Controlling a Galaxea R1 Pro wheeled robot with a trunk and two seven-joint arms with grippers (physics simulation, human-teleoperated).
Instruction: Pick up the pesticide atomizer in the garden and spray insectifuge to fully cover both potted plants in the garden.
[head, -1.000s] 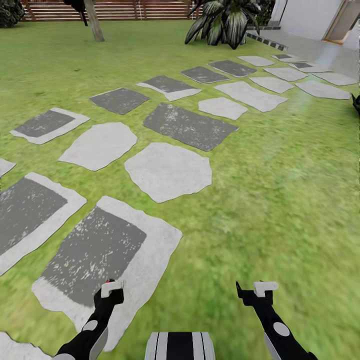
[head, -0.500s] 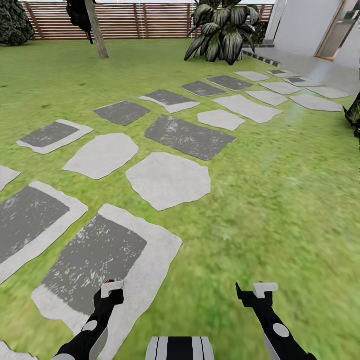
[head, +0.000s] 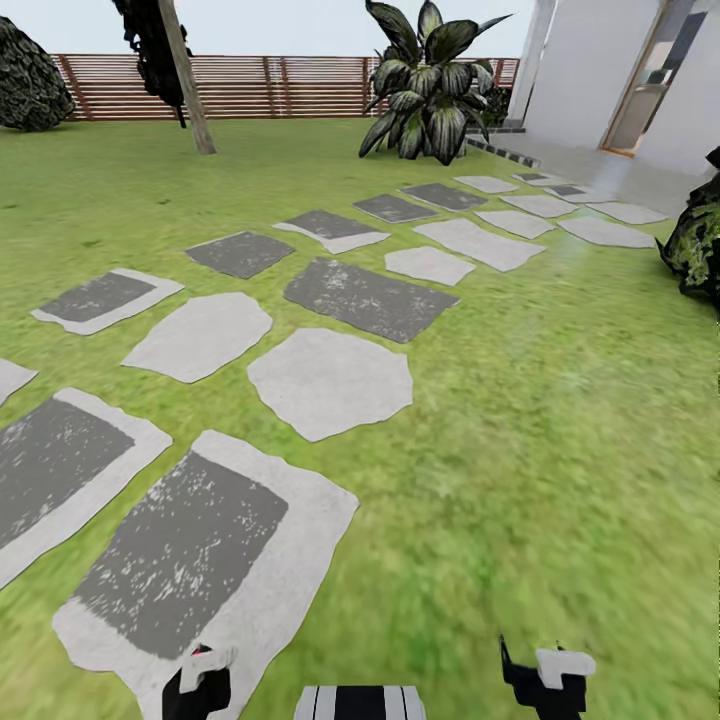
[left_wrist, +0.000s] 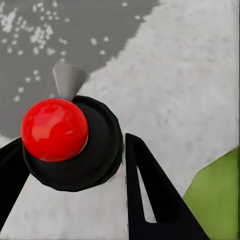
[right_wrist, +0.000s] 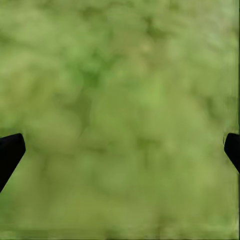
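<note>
The lawn (head: 560, 420) spreads wide to a slatted fence (head: 270, 88) at the far edge, with a white house wall (head: 590, 70) at the far right. A double path of grey stepping slabs (head: 330, 380) runs diagonally across the grass toward the house, probably the route being followed. A big striped-leaf clump (head: 425, 85) stands near the path's far end, a tree trunk (head: 190, 80) left of it, dark shrubs at both edges. No potted plants appear here, so this looks like a search-and-travel stage. Both arms sit low and tucked, likely for driving. The left gripper (left_wrist: 75, 150) hangs over a slab, fingers apart with the red-knobbed atomizer (left_wrist: 54, 129) between them; whether it grips is unclear. The right gripper (right_wrist: 120, 145) is spread wide, empty over grass.
</note>
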